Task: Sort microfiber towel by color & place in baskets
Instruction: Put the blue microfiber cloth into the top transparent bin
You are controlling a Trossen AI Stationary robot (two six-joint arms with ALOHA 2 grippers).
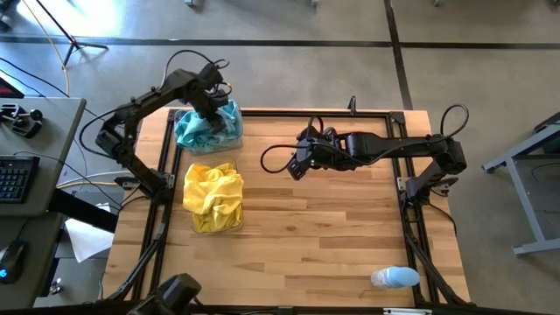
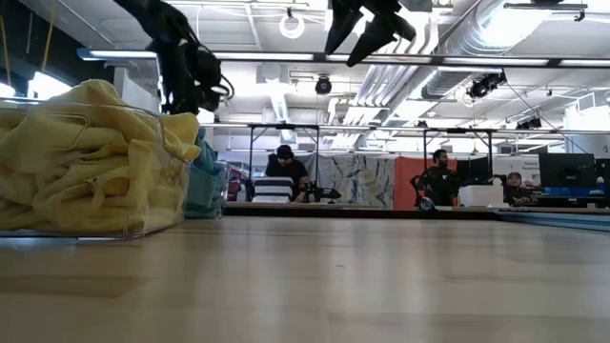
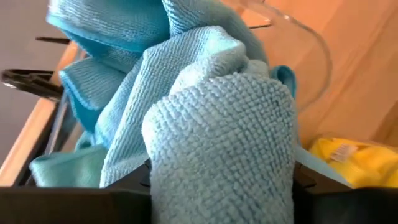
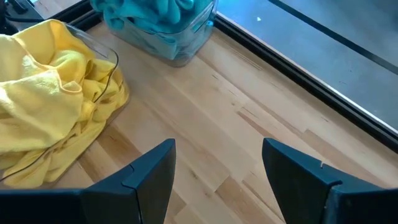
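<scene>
Teal-blue microfiber towels [image 1: 207, 129] are heaped in a clear basket [image 4: 193, 37] at the table's far left. Bright yellow towels [image 1: 213, 197] fill a second clear basket [image 2: 162, 191] just nearer. My left gripper [image 1: 208, 103] hangs above the teal heap, pointing down. In the left wrist view a fold of teal towel [image 3: 217, 137] bulges right in front of the camera and hides the gripper's front. My right gripper [image 4: 217, 149] hovers open over bare wood at the table's middle, right of both baskets, with nothing in it.
A small pale-blue-and-white rounded object [image 1: 395, 277] lies near the front right corner. Black frame rails [image 1: 315, 112] run along the table's edges. Bare wood stretches across the middle and right of the table. People [image 2: 284, 171] sit in the room beyond.
</scene>
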